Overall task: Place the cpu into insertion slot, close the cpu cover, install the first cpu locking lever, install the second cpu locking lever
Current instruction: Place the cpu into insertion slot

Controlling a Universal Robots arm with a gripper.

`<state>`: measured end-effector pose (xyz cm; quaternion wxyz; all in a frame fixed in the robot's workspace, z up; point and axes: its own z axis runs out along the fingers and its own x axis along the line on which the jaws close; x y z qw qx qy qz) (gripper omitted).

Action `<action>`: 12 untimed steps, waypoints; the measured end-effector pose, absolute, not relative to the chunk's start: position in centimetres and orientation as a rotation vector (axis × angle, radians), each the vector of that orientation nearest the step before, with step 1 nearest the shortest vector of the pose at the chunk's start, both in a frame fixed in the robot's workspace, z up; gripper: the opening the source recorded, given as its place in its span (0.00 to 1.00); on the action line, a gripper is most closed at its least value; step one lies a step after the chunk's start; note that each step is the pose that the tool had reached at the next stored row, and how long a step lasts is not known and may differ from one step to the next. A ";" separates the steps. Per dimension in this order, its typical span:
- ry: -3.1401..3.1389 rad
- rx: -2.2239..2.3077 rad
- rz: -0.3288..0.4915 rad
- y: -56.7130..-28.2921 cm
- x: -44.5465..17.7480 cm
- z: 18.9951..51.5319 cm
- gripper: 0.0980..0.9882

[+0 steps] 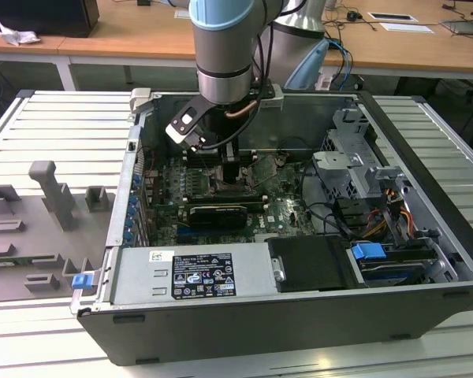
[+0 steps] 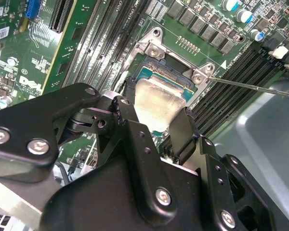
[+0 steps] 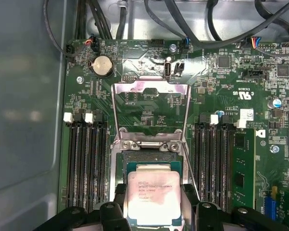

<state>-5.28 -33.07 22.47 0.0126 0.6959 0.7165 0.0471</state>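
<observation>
The cpu point(image 3: 153, 196) is a small square chip with a pale silver top point(image 2: 156, 102). It sits low over the open insertion slot point(image 3: 151, 162) on the green motherboard. My gripper point(image 3: 154, 204) is shut on it, one black finger point(image 2: 183, 129) against each of two opposite edges. I cannot tell whether the chip is seated. The cpu cover point(image 3: 135, 87), a shiny metal frame, is swung up and open beyond the slot's hinge. A thin wire locking lever point(image 2: 250, 85) sticks out, unlatched, beside the slot. In the exterior view the gripper point(image 1: 238, 179) reaches down into the computer case.
Black memory slots point(image 3: 86, 163) flank the slot on both sides. A coin battery point(image 3: 102, 66) and cables point(image 3: 183, 19) lie beyond the cover. The case holds a power supply point(image 1: 193, 276), a black card point(image 1: 217, 214) and a drive cage point(image 1: 355, 165). Grey fixtures point(image 1: 55, 197) stand at the exterior view's left.
</observation>
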 end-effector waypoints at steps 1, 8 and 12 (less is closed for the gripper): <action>2.233 2.169 0.147 -33.1 -5.3 22.5 0.48; 2.232 2.168 0.146 -32.9 -5.4 22.2 0.48; 2.214 2.183 0.141 -32.7 -5.4 21.7 0.48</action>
